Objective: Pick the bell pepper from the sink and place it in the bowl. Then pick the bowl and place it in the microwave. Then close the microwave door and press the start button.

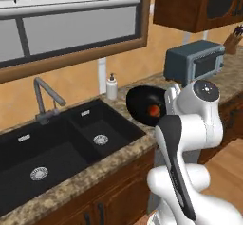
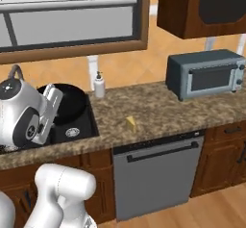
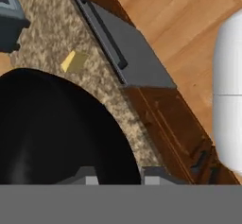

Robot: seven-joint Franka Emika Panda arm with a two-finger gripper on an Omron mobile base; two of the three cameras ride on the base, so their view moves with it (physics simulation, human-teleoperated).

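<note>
While the bell pepper (image 1: 154, 110) lies inside the bowl (image 1: 142, 104), just right of centre in the left base view, the first step of the task looks done and the carry to the microwave is the step in hand. The bowl appears tipped and raised above the speckled worktop (image 2: 153, 111), beside the black sink (image 1: 71, 148), with the white arm's wrist right against its right-hand rim. In the hand view the bowl's glossy black wall (image 3: 56, 128) fills the lower left, and the two grey fingertips (image 3: 87, 176) at the bottom edge sit on either side of its rim, so the jaws seem to be clamped on the bowl, though the tips are mostly cut off and this is not certain. A small yellow wedge (image 2: 130, 122) lies on the worktop near a grey toaster oven (image 2: 204, 73). What matters for the coming move is that the bowl hangs from one point on its rim, with the pepper loose inside; any further tilt could roll it out.
</note>
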